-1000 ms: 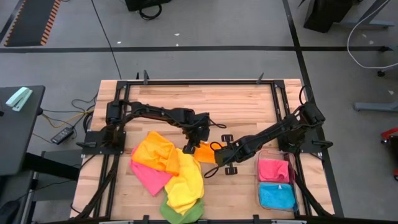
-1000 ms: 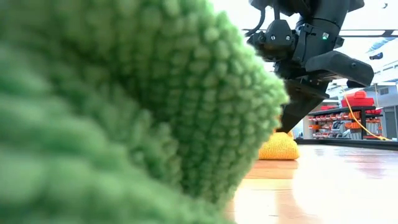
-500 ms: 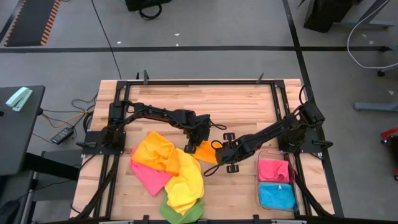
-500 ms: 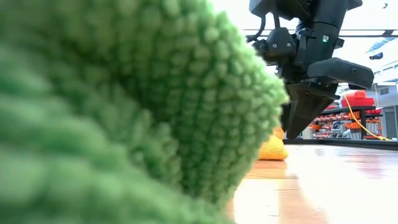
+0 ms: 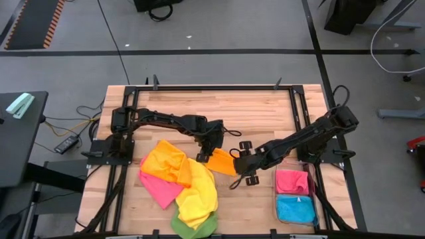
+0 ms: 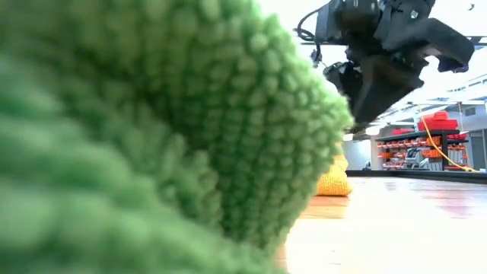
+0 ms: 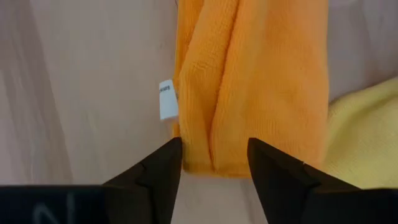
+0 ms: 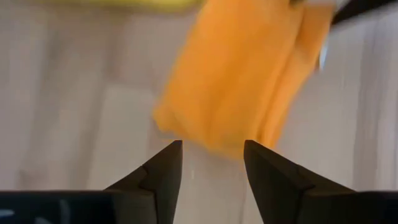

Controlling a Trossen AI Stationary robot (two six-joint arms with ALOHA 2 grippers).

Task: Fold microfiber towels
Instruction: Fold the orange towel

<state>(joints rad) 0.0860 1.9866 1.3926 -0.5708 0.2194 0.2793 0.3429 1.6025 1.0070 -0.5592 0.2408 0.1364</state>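
A folded orange microfiber towel (image 5: 222, 162) lies flat on the wooden table (image 5: 259, 113), with a white tag (image 7: 166, 99) at one edge. My left gripper (image 5: 207, 154) stands open over the towel's left end (image 7: 214, 146), one finger on either side of that narrow end, touching nothing. My right gripper (image 5: 240, 164) hangs open above the table just off the towel's right end (image 8: 211, 146). In the low view it shows raised (image 6: 380, 72) above the orange towel (image 6: 340, 181). Loose orange-yellow (image 5: 166, 162), pink (image 5: 159, 187), yellow (image 5: 200, 194) and green (image 5: 196, 227) towels lie heaped at the near left.
A clear bin (image 5: 277, 199) at the near right holds a folded pink towel (image 5: 293, 180) and a blue one (image 5: 296, 209). The green towel (image 6: 152, 137) fills most of the low view. Bare wood lies along the far half of the table.
My right gripper has opened, let go of the orange towel and risen, drawing back a little toward the table's right edge. My left gripper has let go of the towel's other end. The folded orange towel stays flat on the table.
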